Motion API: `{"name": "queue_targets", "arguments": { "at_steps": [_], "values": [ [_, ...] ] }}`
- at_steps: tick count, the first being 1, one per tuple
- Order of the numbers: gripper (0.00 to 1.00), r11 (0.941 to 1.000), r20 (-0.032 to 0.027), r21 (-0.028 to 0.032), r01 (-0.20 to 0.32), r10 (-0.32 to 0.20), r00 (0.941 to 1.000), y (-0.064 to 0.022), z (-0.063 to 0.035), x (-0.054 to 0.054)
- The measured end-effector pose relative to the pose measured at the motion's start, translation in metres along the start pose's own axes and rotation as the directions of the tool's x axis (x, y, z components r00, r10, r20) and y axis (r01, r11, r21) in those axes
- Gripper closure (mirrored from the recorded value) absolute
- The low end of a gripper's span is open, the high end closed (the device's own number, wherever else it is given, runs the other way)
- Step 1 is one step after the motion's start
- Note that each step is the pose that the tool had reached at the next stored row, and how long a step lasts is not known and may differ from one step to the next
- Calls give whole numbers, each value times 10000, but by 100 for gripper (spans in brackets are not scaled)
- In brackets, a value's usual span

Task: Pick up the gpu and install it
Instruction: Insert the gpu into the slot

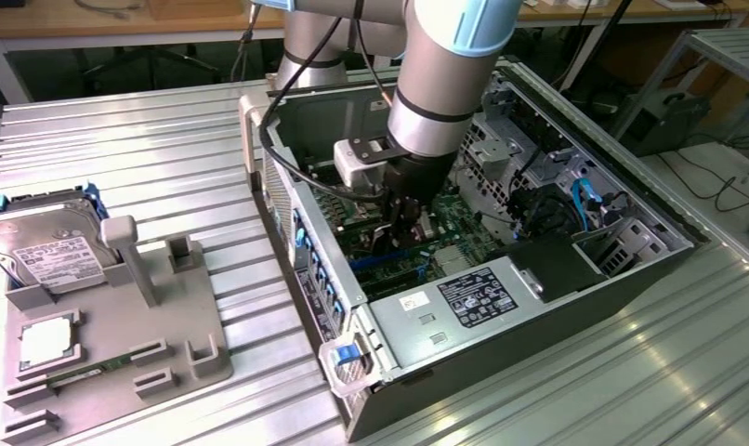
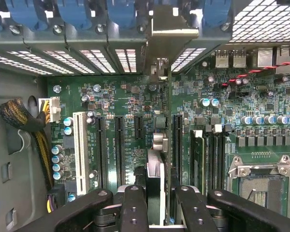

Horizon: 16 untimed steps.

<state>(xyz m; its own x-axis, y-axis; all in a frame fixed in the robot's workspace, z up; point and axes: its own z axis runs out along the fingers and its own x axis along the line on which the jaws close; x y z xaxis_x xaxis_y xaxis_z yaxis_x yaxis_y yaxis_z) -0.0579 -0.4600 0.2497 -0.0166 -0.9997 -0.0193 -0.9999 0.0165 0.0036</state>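
Note:
The gpu [image 2: 155,170] is seen edge-on as a thin card running from between my fingers toward the case's rear wall. Its silver bracket [image 2: 168,30] sits against the slot openings there. My gripper [image 2: 160,205] is shut on the card, one black finger [image 2: 133,205] on each side. The card hangs just over the green motherboard [image 2: 121,99], among the black expansion slots [image 2: 120,145]; whether it touches a slot I cannot tell. In the exterior view my gripper [image 1: 403,221] reaches down inside the open computer case [image 1: 474,311].
Blue slot latches [image 2: 72,12] line the rear wall. A sleeved cable bundle [image 2: 26,123], an empty CPU socket [image 2: 261,186] and memory sticks [image 2: 198,159] flank the card. On the exterior view's left, a grey fixture [image 1: 164,325] holds a silver hard drive [image 1: 46,251].

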Motion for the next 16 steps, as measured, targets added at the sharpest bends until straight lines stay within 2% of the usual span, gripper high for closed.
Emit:
{"name": "queue_targets", "arguments": {
  "at_steps": [16],
  "values": [
    [72,10000,3,1,0,0,10000,35,31,2]
  ]
}}
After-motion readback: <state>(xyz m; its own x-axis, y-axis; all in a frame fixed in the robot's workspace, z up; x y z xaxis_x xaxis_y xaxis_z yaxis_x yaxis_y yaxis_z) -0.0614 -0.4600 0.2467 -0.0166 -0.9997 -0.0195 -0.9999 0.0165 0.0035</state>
